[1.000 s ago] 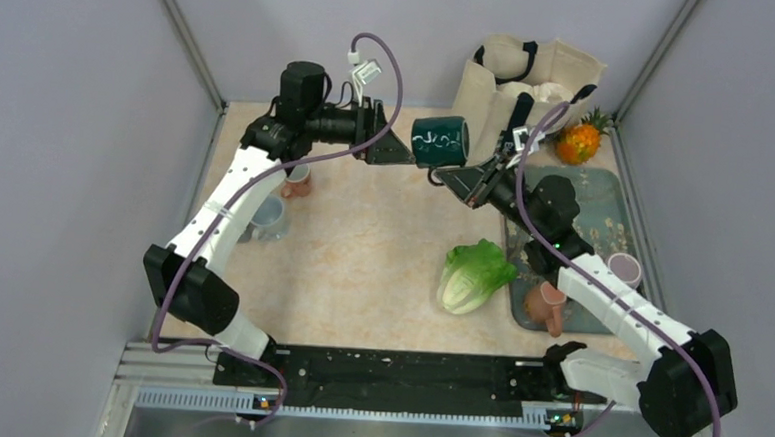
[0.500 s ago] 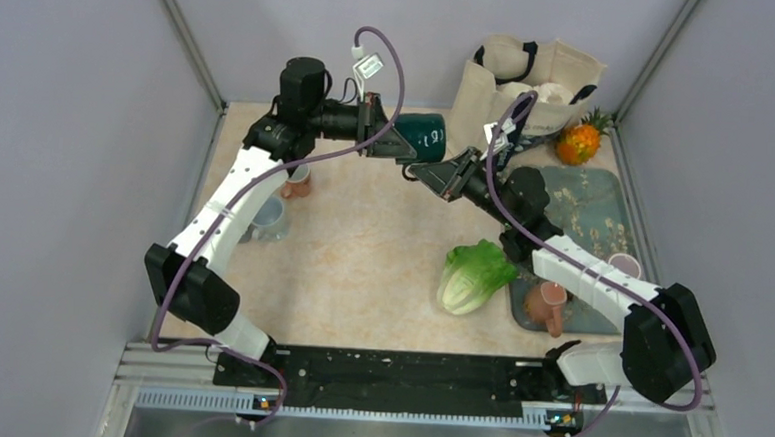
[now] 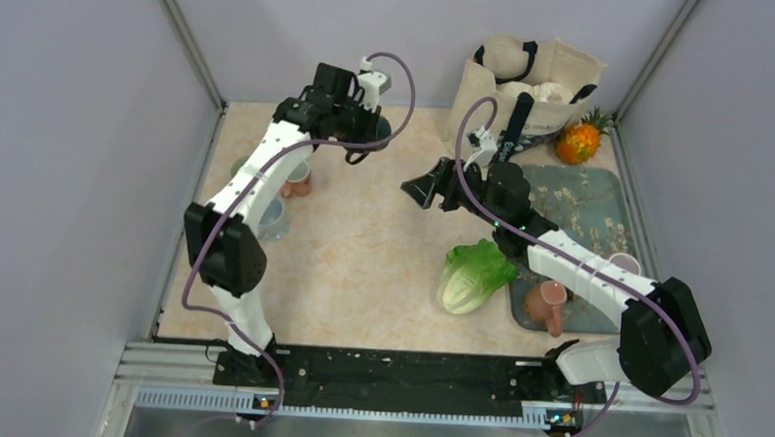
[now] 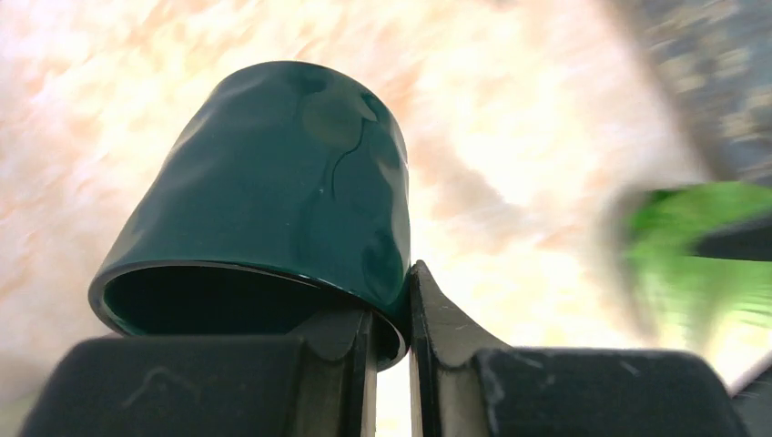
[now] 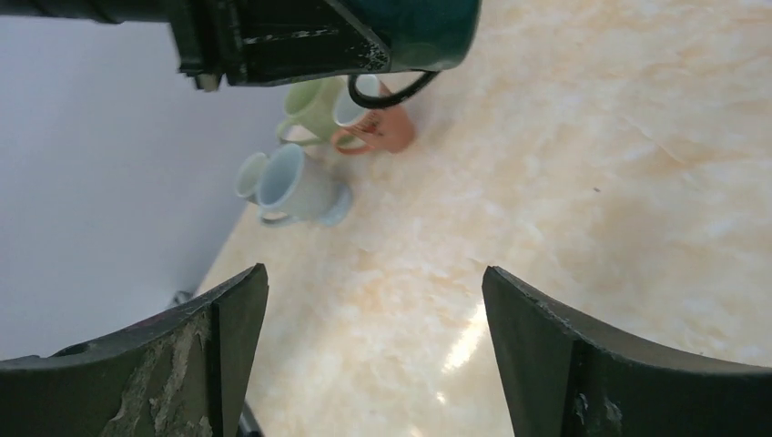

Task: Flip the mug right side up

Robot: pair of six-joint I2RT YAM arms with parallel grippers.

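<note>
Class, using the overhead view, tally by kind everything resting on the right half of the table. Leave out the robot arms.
Cups: 2 (brown mug, purple cup)
Produce: 2 (lettuce, pineapple)
Bags: 1 (tote bag)
Trays: 1 (tray)
Total: 6

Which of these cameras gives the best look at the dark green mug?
The left wrist view: the mug fills the frame, its rim pinched between the left fingers. The right wrist view catches only an edge and the handle at its top. In the top external view the left arm mostly hides it.
</note>
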